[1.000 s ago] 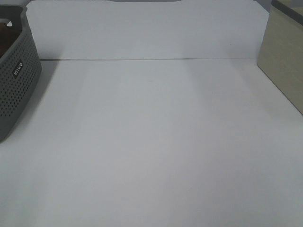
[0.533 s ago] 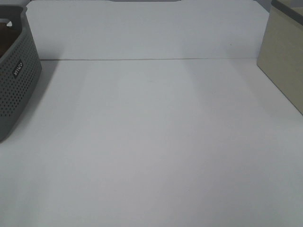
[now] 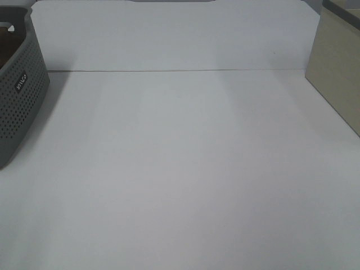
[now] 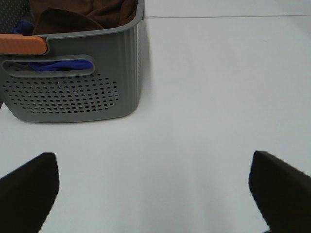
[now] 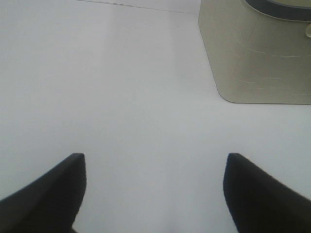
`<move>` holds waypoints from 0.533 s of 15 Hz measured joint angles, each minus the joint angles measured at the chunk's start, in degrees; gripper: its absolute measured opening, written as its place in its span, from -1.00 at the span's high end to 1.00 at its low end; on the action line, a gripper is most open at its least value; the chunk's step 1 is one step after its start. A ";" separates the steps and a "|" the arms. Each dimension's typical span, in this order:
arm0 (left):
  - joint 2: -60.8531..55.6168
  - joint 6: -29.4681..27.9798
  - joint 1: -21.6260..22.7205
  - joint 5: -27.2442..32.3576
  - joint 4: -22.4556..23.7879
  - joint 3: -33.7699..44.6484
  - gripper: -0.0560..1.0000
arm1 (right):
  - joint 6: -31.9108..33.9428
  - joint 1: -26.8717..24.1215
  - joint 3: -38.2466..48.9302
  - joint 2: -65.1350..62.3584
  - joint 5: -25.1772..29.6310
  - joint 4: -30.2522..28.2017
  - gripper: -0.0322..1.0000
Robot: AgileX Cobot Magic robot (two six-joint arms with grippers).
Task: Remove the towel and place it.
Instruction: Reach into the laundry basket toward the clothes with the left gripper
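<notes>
Lying bunched inside a grey perforated basket (image 4: 73,97), the dark brown towel (image 4: 82,14) looks soft and crumpled. The left gripper (image 4: 155,194) and right gripper (image 5: 155,194) both hang spread wide above the white table (image 3: 180,169), holding nothing.

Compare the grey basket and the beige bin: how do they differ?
Colour: the grey basket is dark grey, the beige bin pale beige. Walls: the basket's are perforated with a handle slot; the bin's are solid. Contents: the basket holds the towel and a blue cloth; the bin's inside is not visible. Both stand on the white table.
</notes>
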 joint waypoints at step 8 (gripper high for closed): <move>0.00 0.00 0.00 0.00 0.00 0.00 -0.98 | 0.00 0.00 0.00 0.00 0.00 0.00 -0.52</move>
